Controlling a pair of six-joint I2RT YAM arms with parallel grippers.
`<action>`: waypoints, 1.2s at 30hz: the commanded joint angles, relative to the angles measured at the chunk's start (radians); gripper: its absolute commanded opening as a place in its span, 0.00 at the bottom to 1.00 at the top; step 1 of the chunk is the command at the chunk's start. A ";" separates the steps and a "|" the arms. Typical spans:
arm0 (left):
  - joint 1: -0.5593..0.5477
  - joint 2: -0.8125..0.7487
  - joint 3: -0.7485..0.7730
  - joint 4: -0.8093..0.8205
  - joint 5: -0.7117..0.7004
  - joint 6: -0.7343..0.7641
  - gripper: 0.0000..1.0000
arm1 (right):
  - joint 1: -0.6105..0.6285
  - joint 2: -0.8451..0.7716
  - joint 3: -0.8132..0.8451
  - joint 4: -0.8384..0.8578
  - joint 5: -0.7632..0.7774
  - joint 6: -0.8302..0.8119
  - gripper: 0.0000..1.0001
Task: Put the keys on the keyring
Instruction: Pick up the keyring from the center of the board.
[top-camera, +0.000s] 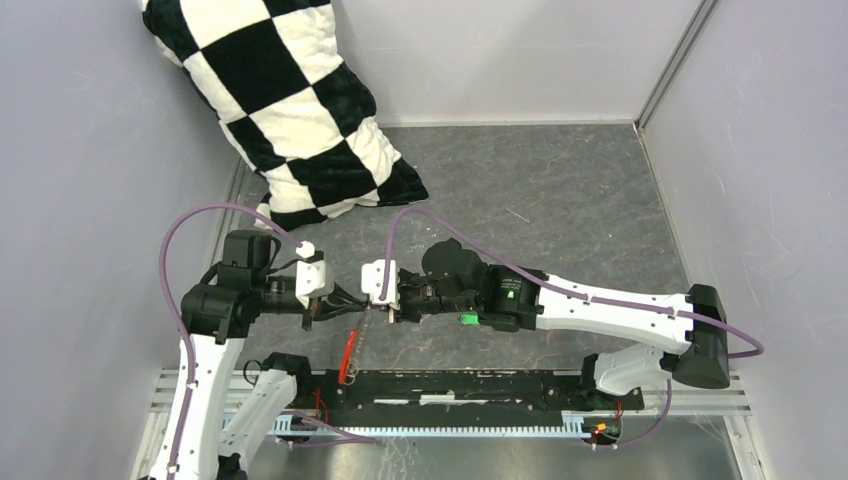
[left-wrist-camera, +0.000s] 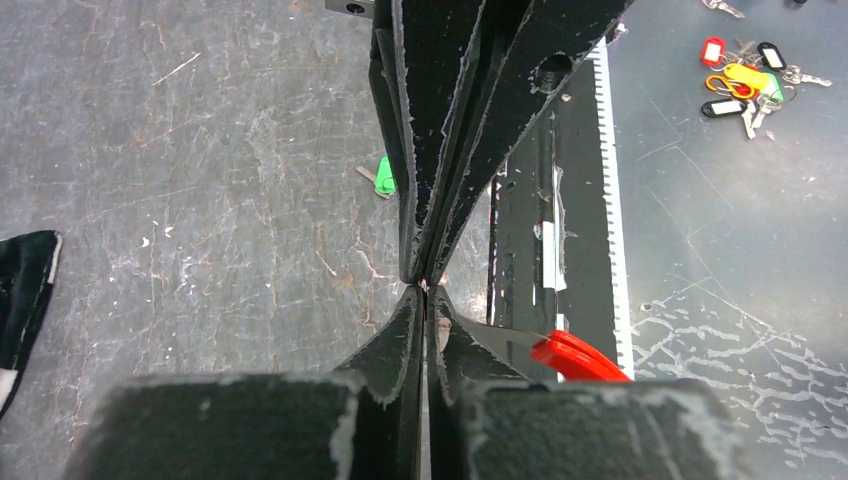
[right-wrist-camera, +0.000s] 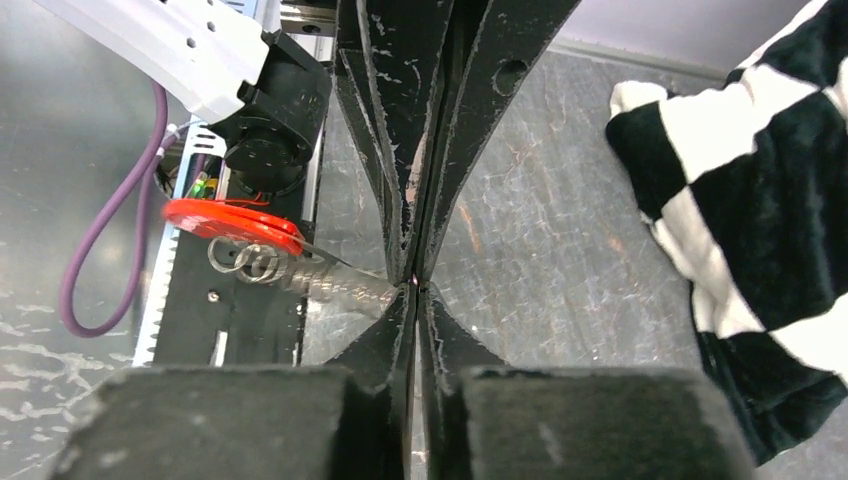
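- Left hand (left-wrist-camera: 425, 290) pressed shut, tip-to-tip with right hand (right-wrist-camera: 412, 285); contents unclear.
- Right hand pinches keyring (right-wrist-camera: 300, 272), likely steadying it.
- Green key (left-wrist-camera: 385, 176) on table (left-wrist-camera: 200, 200) beyond left hand.

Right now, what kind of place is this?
Probably a robot test booth: plain grey walls close in a scratched table, with a left arm and a right arm bolted at its near edge.

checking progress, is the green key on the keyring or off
Off: the green key lies loose on the table, away from the keyring.
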 joint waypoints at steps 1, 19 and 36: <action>-0.001 0.014 -0.033 0.082 0.017 -0.011 0.02 | 0.024 -0.003 0.078 0.108 -0.019 0.051 0.14; -0.001 -0.085 -0.132 0.831 0.290 -0.816 0.02 | -0.051 -0.360 -0.425 0.667 -0.005 0.297 0.48; -0.001 -0.042 -0.056 0.681 0.336 -0.616 0.02 | -0.085 -0.237 -0.413 0.818 -0.128 0.419 0.35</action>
